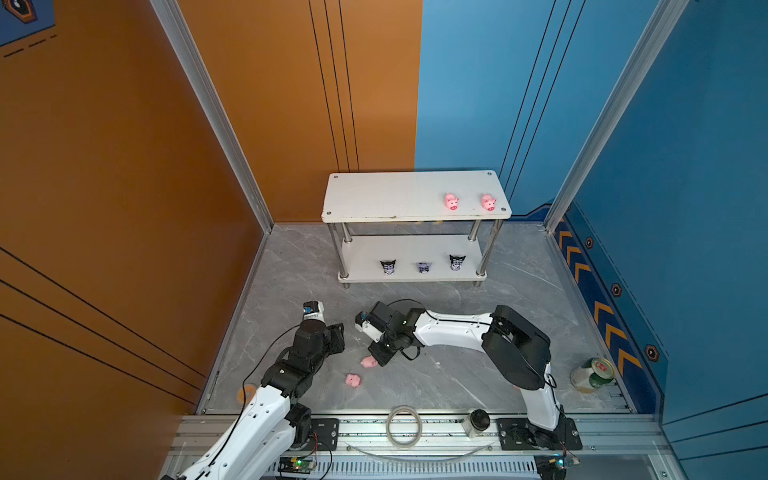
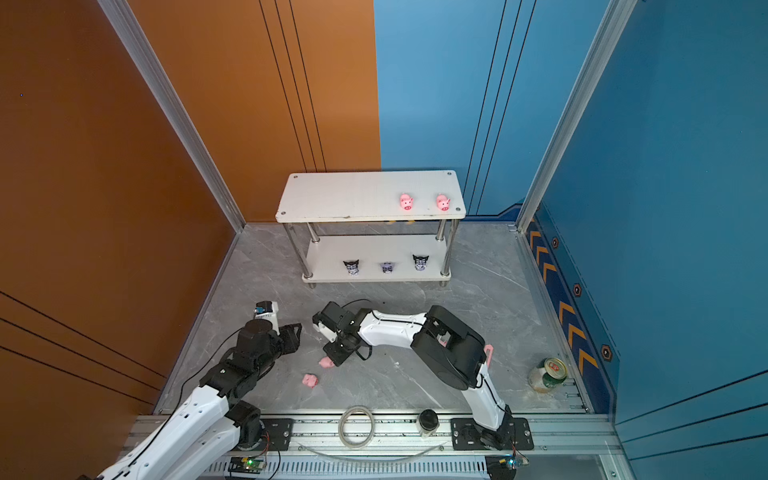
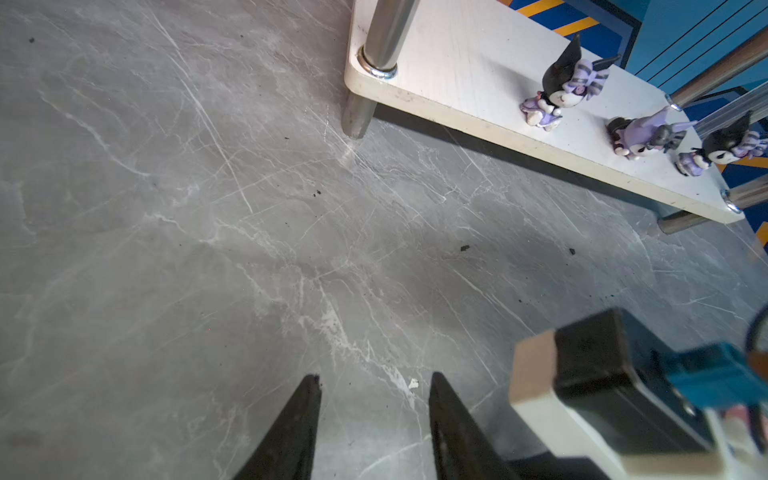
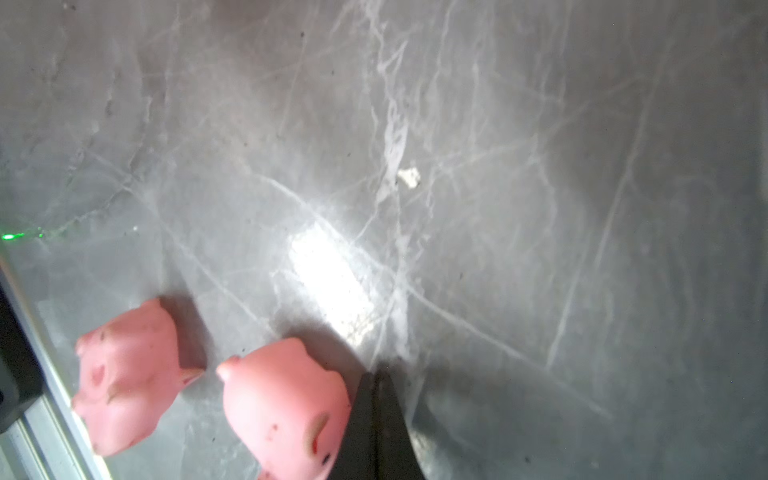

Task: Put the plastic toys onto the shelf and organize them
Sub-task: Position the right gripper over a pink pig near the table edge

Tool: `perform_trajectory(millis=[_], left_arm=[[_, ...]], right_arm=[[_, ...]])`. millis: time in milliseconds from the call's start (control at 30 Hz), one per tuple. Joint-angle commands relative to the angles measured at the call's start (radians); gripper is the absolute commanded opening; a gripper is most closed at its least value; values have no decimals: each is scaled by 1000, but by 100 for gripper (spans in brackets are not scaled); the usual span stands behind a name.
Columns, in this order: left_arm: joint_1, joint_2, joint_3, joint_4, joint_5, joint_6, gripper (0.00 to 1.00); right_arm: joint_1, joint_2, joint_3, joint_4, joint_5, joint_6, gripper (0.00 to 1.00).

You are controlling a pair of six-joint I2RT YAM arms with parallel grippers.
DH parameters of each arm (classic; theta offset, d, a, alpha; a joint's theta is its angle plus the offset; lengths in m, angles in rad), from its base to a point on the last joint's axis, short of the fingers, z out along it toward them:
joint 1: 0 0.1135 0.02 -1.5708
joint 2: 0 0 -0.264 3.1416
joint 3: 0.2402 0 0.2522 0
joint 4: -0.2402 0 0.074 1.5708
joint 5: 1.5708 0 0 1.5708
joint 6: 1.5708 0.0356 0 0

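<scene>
- Right gripper [image 4: 376, 376] clenched, empty, just beside the lower-centre pig [image 4: 286, 407]: we open first, then straddle its body.
- Our left gripper [image 3: 374, 376] hangs released, holding nothing.

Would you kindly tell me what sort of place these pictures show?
Probably a robot test cell, not a home: the left arm and right arm are mounted on an aluminium rail, an orange panel and a blue panel wall it in, and a pink toy pig sits on a small white shelf.
</scene>
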Motion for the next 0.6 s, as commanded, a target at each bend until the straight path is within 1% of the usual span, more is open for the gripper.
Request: perform_trajectory(millis=[0, 133, 267, 333, 400, 433, 467, 500, 533, 567], left_arm=[[8, 6, 13, 12, 5, -2, 45], [10, 10, 9, 24, 6, -5, 45], [11, 17, 6, 38, 16, -8, 46], [10, 20, 7, 38, 18, -8, 46], [10, 16, 7, 33, 20, -5, 48], [10, 11, 5, 29, 19, -4, 49], [10, 6, 3, 27, 18, -3, 50], [10, 0, 1, 24, 15, -4, 51], [10, -8, -3, 22, 12, -5, 52], [10, -18, -6, 20, 10, -7, 53]], right_arm=[[45, -58, -68, -26, 21, 44, 3], [114, -92, -114, -24, 38, 92, 4], [134, -117, -133, -53, 124, 139, 5], [132, -132, -124, -85, 166, 155, 10], [135, -146, -104, -115, 185, 159, 16], [139, -151, -92, -126, 185, 159, 25], [144, -150, -78, -132, 185, 159, 38], [150, -145, -66, -137, 181, 159, 50], [155, -136, -56, -136, 180, 156, 58], [156, -122, -49, -126, 171, 156, 63]])
